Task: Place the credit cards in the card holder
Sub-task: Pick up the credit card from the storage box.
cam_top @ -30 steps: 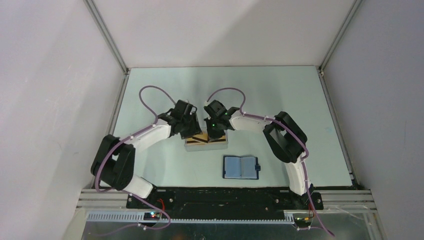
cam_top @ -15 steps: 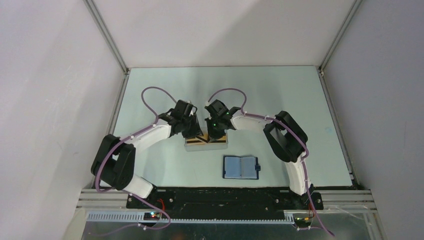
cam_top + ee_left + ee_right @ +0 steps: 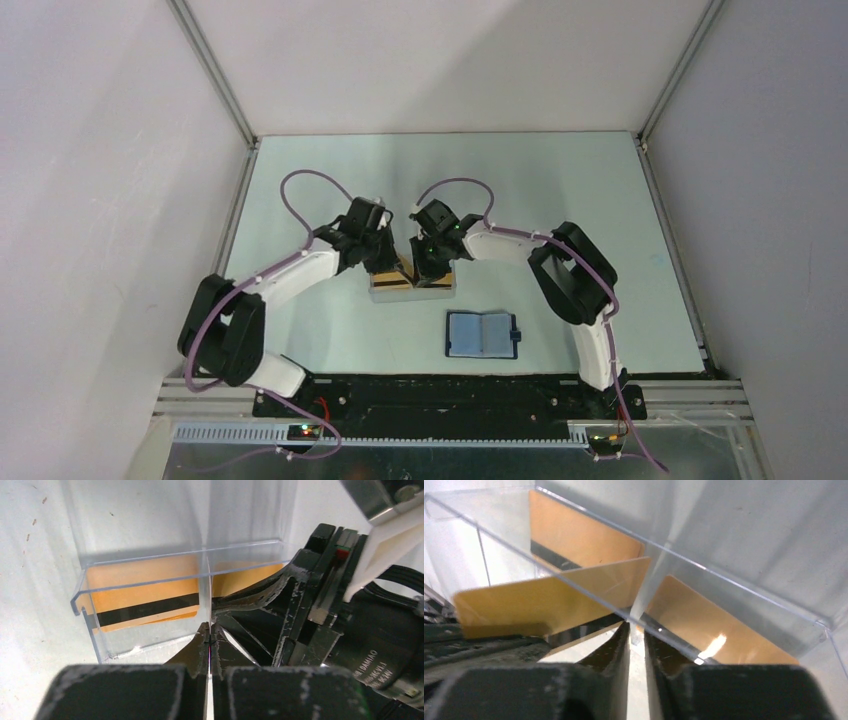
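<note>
Top view: both arms reach in over the clear tray (image 3: 385,292) mid-table (image 3: 560,200). The left tool (image 3: 393,268) and right tool (image 3: 428,272) meet nose to nose just above it, tips near touching. The card holder (image 3: 482,335) lies open and flat, blue slots up, nearer the arm bases and right of the tray, well apart from both tools.

Left wrist: the left tool's fingers are pressed together, with only a thin edge showing between them. The tray has two compartments. Credit cards (image 3: 142,587), gold with a dark stripe, sit in the left one. More gold shows in the right one, partly hidden by the right tool coming in from the right.

Right wrist: the right tool is narrow, a slim gap between its fingers with nothing clearly clamped. The tray's divider lines up with that gap. One tilted card (image 3: 549,600) has its lower edge at the dark left tool, which holds it. Can't tell if that card is inside the tray wall or in front of it. Other cards sit behind the clear wall on both sides of the divider.
</note>
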